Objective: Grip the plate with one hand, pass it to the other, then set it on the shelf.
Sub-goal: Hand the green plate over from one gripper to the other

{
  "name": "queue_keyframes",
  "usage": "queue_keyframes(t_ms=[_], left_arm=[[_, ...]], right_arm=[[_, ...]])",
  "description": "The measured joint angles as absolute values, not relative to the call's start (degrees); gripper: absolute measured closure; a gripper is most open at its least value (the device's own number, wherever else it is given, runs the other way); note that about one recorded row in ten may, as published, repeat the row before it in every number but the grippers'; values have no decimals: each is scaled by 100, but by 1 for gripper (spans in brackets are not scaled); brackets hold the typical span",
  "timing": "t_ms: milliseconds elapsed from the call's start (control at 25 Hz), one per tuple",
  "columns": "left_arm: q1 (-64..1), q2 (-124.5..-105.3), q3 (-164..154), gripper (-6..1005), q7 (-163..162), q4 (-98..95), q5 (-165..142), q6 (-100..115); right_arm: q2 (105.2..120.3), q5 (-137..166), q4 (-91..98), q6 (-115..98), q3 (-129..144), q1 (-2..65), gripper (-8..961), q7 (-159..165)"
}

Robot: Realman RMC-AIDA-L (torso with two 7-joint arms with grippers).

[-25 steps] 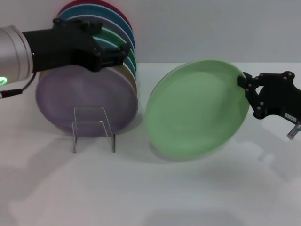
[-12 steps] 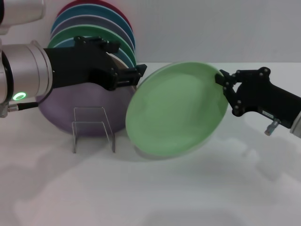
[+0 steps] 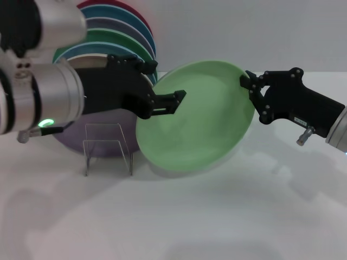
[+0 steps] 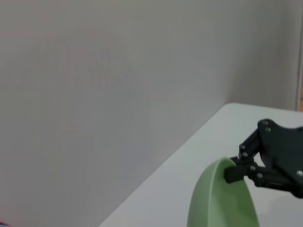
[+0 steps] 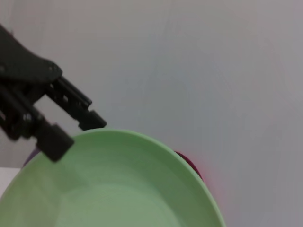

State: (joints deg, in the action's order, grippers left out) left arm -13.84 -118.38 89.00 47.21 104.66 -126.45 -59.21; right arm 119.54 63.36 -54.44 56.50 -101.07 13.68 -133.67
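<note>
The pale mint-green plate (image 3: 200, 127) hangs tilted above the table in the middle of the head view. My right gripper (image 3: 250, 85) is shut on its upper right rim. My left gripper (image 3: 172, 103) is open at the plate's upper left rim. In the right wrist view the left gripper (image 5: 75, 132) has one finger on each side of the plate's (image 5: 118, 189) rim. The left wrist view shows the plate's edge (image 4: 218, 203) and the right gripper (image 4: 233, 171) pinching it. The clear rack (image 3: 108, 147) stands empty on the table at the left.
A lilac plate (image 3: 73, 142) leans upright behind the rack, partly hidden by my left arm. Behind it stands a stack of upright plates, darker green (image 3: 103, 37), blue (image 3: 116, 13) and red. A pale wall closes the back.
My right gripper has carried the plate to the left. My left arm has swung right and forward, and its open fingers now straddle the plate's left rim.
</note>
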Motion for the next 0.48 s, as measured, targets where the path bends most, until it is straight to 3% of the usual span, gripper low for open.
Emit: queue_keyframes(t_ms=[480], left_arm=[[-1452,-11840,8610,260,4707,10263,-13010,-5463]], right_arm=[[11948,6336,-5433,5649,-10057,1432,900,-13154]])
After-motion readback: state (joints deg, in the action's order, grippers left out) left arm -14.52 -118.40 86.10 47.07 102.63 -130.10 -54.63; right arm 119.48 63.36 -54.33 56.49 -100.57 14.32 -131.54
